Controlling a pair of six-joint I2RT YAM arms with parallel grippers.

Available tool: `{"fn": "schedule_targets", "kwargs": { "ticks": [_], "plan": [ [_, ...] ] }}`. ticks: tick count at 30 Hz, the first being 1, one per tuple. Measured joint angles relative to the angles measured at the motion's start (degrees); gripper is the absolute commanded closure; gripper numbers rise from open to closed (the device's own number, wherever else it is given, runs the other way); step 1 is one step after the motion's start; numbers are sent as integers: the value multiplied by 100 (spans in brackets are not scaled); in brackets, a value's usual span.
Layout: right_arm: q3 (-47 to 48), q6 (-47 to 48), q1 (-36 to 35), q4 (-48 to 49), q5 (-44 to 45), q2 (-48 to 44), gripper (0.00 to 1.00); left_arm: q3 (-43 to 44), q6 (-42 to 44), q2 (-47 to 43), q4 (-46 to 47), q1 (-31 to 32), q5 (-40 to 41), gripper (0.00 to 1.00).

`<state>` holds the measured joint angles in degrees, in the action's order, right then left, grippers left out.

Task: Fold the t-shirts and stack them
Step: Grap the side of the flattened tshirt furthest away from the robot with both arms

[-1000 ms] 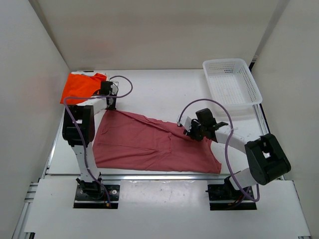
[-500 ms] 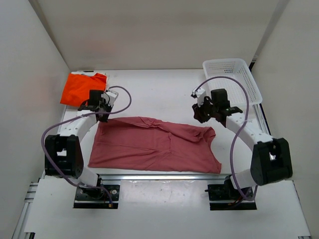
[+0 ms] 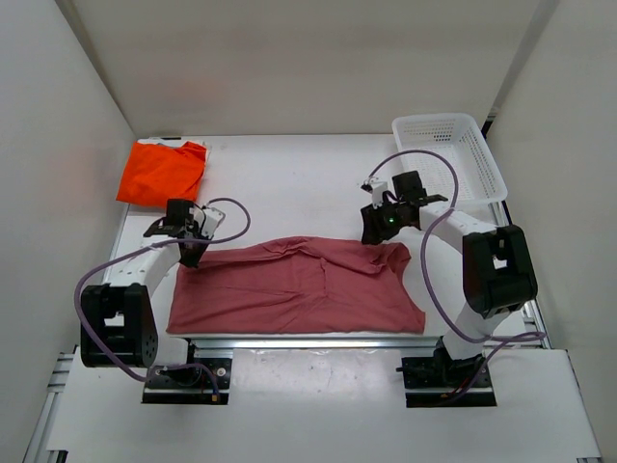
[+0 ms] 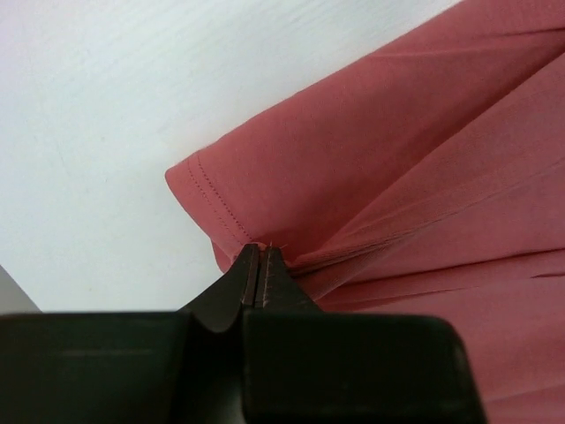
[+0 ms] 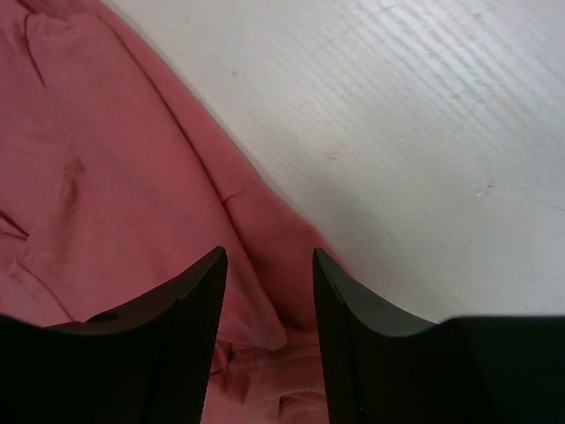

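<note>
The spread t-shirt (image 3: 299, 289) lies front centre, the folded t-shirt (image 3: 162, 172) back left, the basket (image 3: 448, 154) back right.

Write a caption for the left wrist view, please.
Shut left fingers pinch a hemmed corner of the pinkish-red t-shirt spread on the white table.

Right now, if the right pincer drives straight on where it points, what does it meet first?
Probably the pinkish-red cloth t-shirt, near its edge: cloth fills the gap ahead of the open right pincer. Bare white table starts just beside it; depth is unclear.
</note>
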<state>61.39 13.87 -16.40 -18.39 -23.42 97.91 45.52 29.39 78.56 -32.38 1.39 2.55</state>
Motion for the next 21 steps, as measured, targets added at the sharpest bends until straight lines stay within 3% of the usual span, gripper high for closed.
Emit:
{"fn": "schedule_targets", "kwargs": {
  "ticks": [3,4,7,8,21],
  "plan": [
    [-2,101,-129,-144,-96,13,54,-55,39,-42,-61,-70,35,100],
    [-11,127,-164,-166,-122,13,59,-70,44,-42,-68,-70,46,100],
    [-140,219,-192,-201,-151,7,86,-98,79,-42,-122,-85,57,100],
    [-208,262,-190,-229,-149,-2,99,-111,85,-42,-136,-85,63,100],
    [-774,1274,-1051,-780,-24,-1080,100,-175,37,-79,-264,-245,201,100]
  ]
}}
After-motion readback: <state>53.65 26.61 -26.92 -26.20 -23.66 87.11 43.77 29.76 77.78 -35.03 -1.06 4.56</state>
